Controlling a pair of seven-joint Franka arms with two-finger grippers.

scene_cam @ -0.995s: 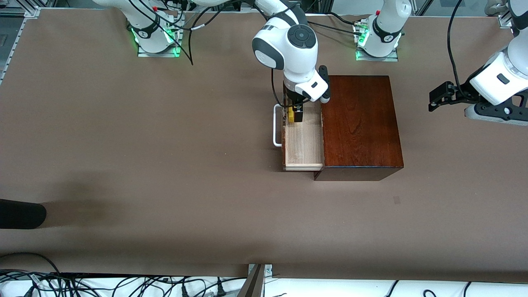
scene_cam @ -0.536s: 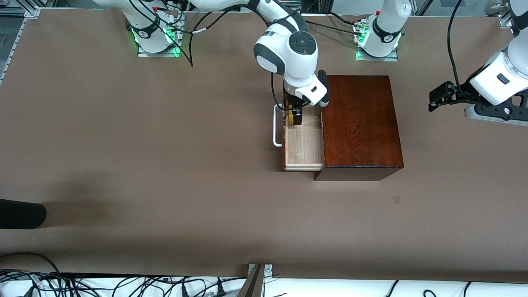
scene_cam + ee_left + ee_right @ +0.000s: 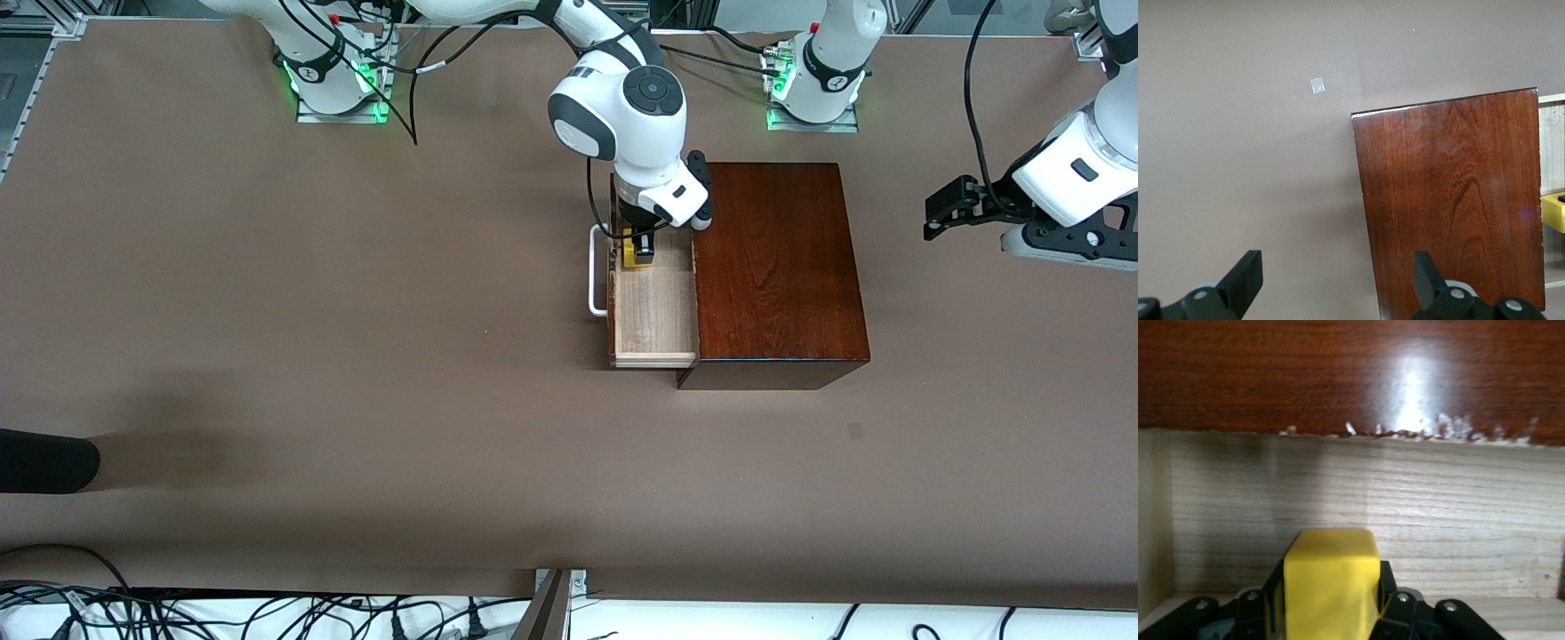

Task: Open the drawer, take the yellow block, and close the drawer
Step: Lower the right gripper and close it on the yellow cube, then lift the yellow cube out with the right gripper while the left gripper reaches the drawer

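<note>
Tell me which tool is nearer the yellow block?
Right. The right tool is down in the open drawer, shut on the yellow block. The left tool waits open, off past the box's end.

The table (image 3: 356,356) has a plain brown surface. The glossy mahogany wooden box (image 3: 778,267) rests directly on it, at about 2 o'clock from the table centre, toward the left arm's end. A small pale square mark (image 3: 854,431) lies on the table at 5 o'clock from the box, nearer the front camera.
</note>
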